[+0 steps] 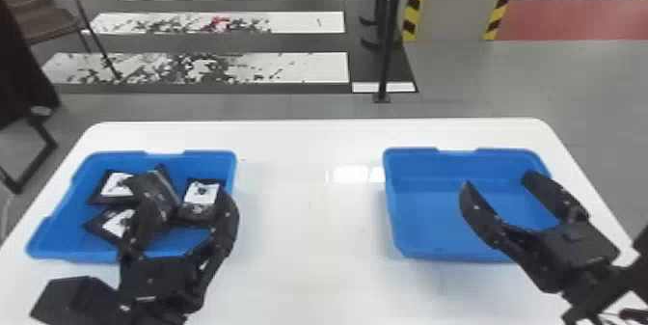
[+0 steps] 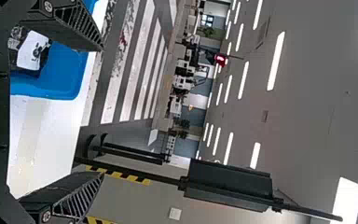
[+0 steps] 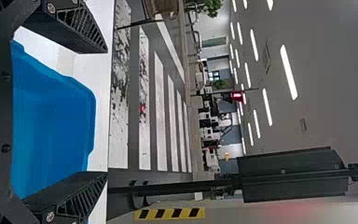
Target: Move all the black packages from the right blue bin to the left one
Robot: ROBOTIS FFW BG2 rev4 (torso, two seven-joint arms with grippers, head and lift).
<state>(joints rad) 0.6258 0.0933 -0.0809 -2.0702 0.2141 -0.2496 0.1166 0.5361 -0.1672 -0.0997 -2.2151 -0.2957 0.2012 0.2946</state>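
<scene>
With its fingers wide apart, the left gripper (image 1: pixel 184 186) hangs over the left bin (image 1: pixel 77 253) at the head view's lower left, where black packages (image 1: pixel 201 193) lie together, several white-labelled, while the left wrist view shows one label near a finger. At lower right in the head view, the right gripper (image 1: pixel 497 182), also wide, hangs over the right bin (image 1: pixel 458 154); past both bins and the table (image 1: pixel 308 261), the wrist views take in ceiling lamps (image 3: pixel 289 72).
</scene>
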